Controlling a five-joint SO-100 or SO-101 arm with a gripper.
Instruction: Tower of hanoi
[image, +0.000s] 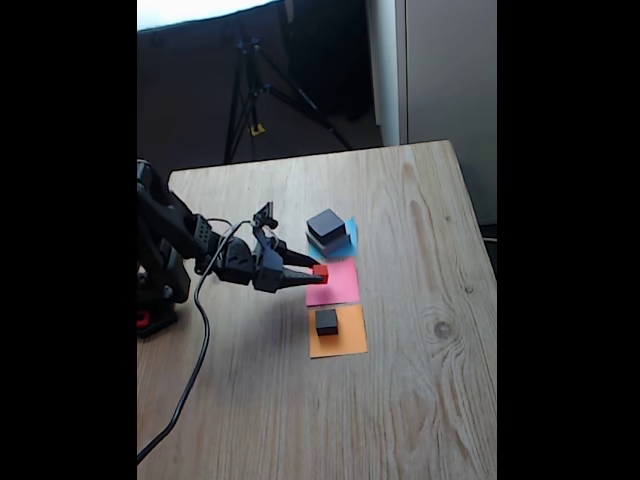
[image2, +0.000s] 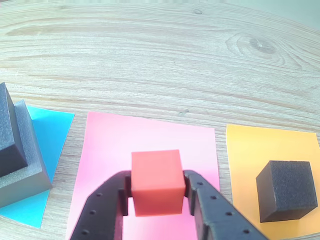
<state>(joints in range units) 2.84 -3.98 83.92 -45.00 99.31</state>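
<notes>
The gripper (image2: 156, 200) pinches the red cube (image2: 155, 181) over the pink paper (image2: 150, 135), the dark grey block (image2: 286, 191) sits on orange, and grey (image2: 22, 187) and black (image2: 10, 140) blocks wait stacked on blue, so most moves seem left.

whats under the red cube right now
The pink paper square lies beneath the red cube, which the gripper clamps. The cube hides its own underside, so contact with the paper cannot be told.

Wooden table (image: 420, 400), pale grain, knot at 3 o'clock of the papers. Three paper squares in a row: blue paper (image2: 50, 135), pink paper (image2: 150, 137), orange paper (image2: 255, 150). Tripod (image: 255, 90) on floor at 12 o'clock, beyond table's far edge.
</notes>
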